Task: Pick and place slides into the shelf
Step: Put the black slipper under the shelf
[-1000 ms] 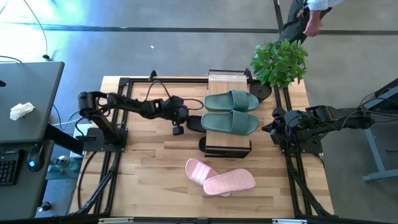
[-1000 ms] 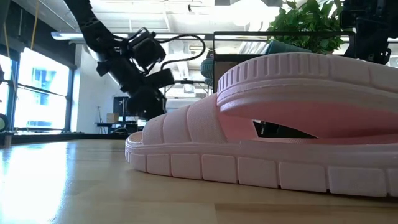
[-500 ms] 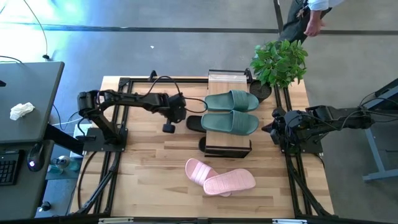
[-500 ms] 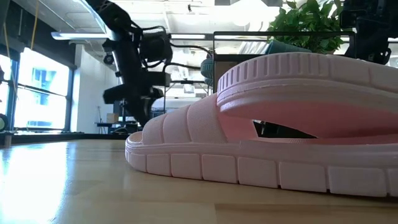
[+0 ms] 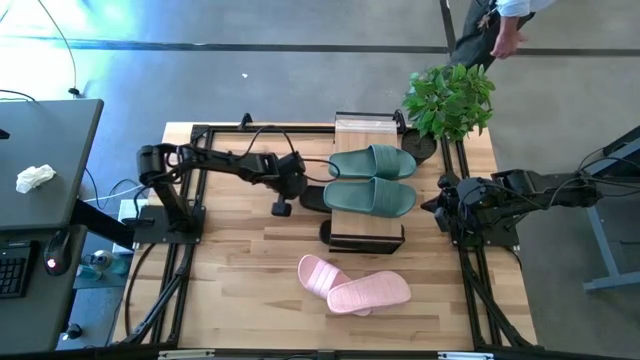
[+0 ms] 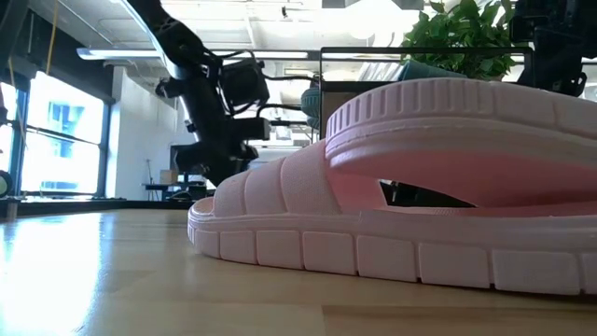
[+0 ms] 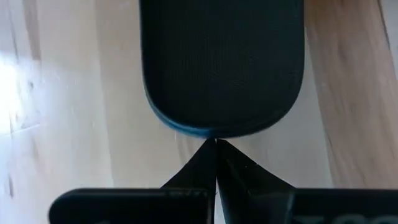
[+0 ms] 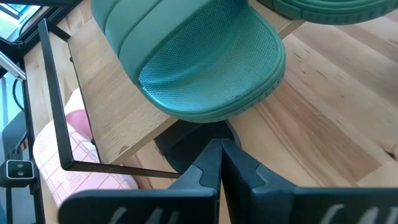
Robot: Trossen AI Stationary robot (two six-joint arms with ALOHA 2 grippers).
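Left gripper (image 5: 283, 207) closed, empty, hanging just beside the black slide (image 7: 222, 65) poking out under the shelf (image 5: 366, 132). Green pair (image 5: 372, 180) up top, pink pair (image 5: 354, 285) on the table. Right gripper (image 5: 440, 210) closed, parked. Risk: shoving the black slide with closed fingers.

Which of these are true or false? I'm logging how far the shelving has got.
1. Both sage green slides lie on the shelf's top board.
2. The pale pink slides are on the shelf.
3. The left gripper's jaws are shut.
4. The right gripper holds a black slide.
1. True: the sage green rubber slides lie side by side on the light wood shelf with the thin black frame.
2. False: the pale pink rubber slides lie on the wooden table, in front of the shelf.
3. True: the left gripper has its jaws shut, by a black slide's heel.
4. False: the right gripper is shut, holding nothing.
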